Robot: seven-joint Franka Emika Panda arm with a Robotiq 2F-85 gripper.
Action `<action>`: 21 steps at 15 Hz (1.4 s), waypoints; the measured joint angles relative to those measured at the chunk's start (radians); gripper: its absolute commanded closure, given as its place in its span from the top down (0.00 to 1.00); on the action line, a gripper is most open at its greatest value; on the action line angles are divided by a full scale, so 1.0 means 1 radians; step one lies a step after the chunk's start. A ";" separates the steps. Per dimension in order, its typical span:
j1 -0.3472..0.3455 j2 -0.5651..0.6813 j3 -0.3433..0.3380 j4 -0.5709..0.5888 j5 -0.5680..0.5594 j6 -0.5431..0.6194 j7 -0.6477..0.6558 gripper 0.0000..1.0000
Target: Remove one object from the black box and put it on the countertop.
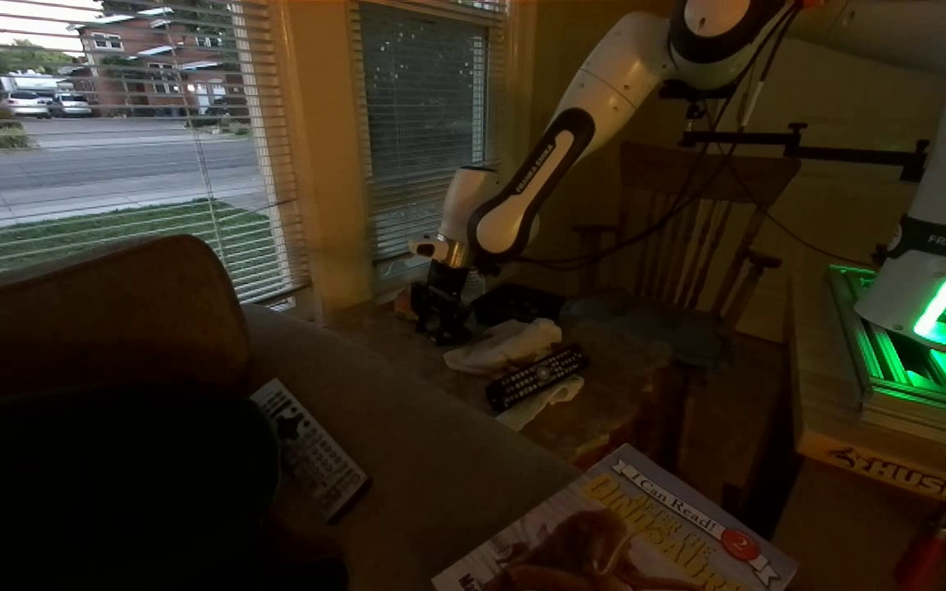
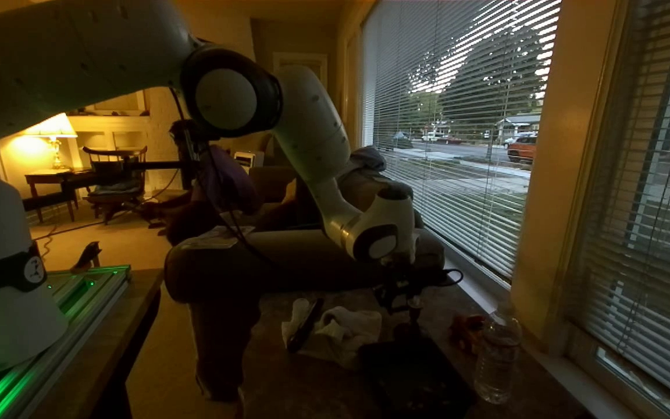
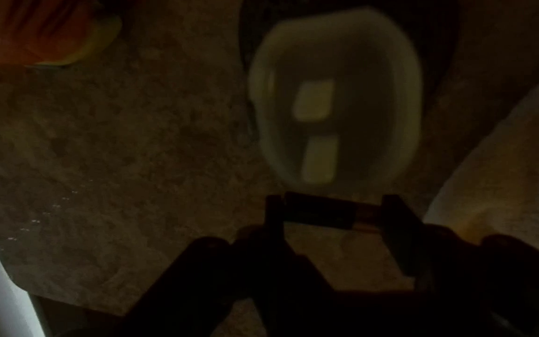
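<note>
My gripper [image 3: 331, 216] is shut on a battery [image 3: 321, 210], dark with a copper-coloured end, held lengthwise between the fingertips. The battery is very dark in the wrist view, and I cannot make it out in the exterior views. My gripper also shows low over the tan-brown countertop [image 3: 157, 140] in both exterior views [image 1: 443, 335] [image 2: 403, 304]. I cannot tell whether the battery touches the surface. The black box [image 2: 390, 364] stands beside the gripper, and shows in an exterior view [image 1: 493, 308] too. Its contents are too dark to tell. It is not visible in the wrist view.
A pale translucent oval thing [image 3: 339, 103] on a dark round base is close to the fingertips. An orange toy [image 2: 467, 331] and a clear bottle [image 2: 498, 358] stand near the window. A white cloth [image 1: 502, 346] and black remote [image 1: 537, 377] lie beside the gripper. The couch arm [image 1: 407, 443] borders the countertop.
</note>
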 measured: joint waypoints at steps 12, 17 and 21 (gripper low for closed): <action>0.024 0.067 -0.021 0.092 0.000 -0.007 -0.057 0.30; 0.029 0.068 -0.024 0.097 0.000 -0.014 -0.063 0.82; 0.035 0.073 -0.033 0.104 0.000 -0.018 -0.065 1.00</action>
